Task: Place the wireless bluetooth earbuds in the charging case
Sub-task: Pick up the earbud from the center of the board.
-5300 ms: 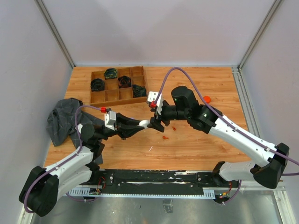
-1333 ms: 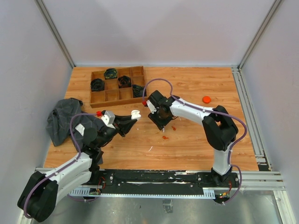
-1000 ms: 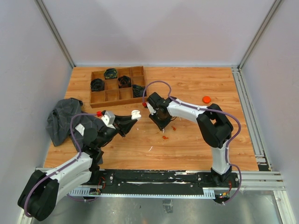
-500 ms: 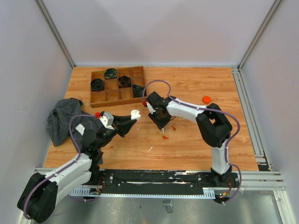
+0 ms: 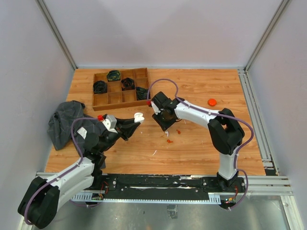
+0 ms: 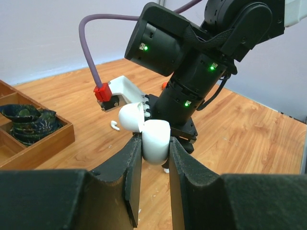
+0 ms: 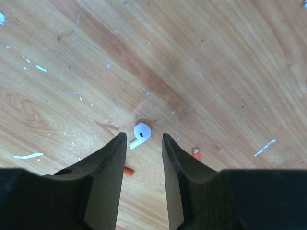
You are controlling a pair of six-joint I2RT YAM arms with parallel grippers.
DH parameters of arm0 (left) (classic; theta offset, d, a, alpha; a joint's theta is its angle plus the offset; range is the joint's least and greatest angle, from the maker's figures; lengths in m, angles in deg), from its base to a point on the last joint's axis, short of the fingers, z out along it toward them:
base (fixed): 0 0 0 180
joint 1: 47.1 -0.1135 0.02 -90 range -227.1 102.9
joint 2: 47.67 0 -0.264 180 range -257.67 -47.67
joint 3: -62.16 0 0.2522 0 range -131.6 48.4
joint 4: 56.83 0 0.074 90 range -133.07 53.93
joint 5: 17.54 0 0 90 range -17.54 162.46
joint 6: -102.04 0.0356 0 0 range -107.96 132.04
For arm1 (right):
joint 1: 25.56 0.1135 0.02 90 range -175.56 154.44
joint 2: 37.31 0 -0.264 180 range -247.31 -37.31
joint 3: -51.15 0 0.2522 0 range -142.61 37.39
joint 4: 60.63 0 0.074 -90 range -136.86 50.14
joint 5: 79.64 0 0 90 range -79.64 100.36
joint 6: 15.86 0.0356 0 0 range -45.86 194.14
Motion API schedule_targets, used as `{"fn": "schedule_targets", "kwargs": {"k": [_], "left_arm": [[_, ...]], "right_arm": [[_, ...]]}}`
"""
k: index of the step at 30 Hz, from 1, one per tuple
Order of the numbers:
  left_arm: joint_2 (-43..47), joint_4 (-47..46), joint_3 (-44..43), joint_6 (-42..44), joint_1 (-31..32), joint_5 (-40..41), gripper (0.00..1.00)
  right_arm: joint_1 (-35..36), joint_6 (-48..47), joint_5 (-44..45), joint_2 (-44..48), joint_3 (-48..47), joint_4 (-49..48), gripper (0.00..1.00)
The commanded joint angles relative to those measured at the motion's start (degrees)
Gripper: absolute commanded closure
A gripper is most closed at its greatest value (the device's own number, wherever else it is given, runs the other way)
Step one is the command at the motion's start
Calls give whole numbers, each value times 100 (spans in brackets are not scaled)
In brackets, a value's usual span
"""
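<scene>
The white charging case (image 6: 157,143) is clamped between my left gripper's (image 6: 154,152) fingers, lid (image 6: 128,117) hinged open, held above the table; it also shows in the top view (image 5: 139,116). My right gripper (image 7: 143,139) is open and points down at the table, with a small white stemmed earbud (image 7: 140,131) lying on the wood between its fingertips, untouched. A second white earbud (image 6: 114,125) lies on the table beyond the case. In the top view the right gripper (image 5: 165,125) stands just right of the case. No lavender piece shows.
Small orange-red bits (image 7: 127,170) (image 7: 195,153) lie by the earbud and show in the top view (image 5: 169,141). A wooden compartment tray (image 5: 115,99) holding dark rolls sits at the back left. A dark cloth (image 5: 64,122) lies at the left, and an orange cap (image 5: 211,101) at the right.
Since 5.3 s ago my right gripper left the case and dropped to the table, and my left gripper drew back with the case. In the last second the right gripper shifted slightly right.
</scene>
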Motion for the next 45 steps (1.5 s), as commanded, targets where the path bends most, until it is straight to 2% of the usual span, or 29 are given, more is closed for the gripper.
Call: {"fn": "schedule_targets", "kwargs": {"k": [1, 25, 39, 45], "left_arm": [[-148, -271, 47, -15, 20, -5, 100], [-332, -592, 84, -176, 20, -249, 100], [-660, -930, 49, -304, 20, -410, 100], [-599, -803, 22, -207, 20, -302, 100]], "right_arm": [[-48, 136, -33, 125, 282, 39, 63], [-53, 130, 91, -584, 25, 45, 72], [-49, 93, 184, 3, 396, -75, 89], [-57, -74, 179, 297, 412, -96, 90]]}}
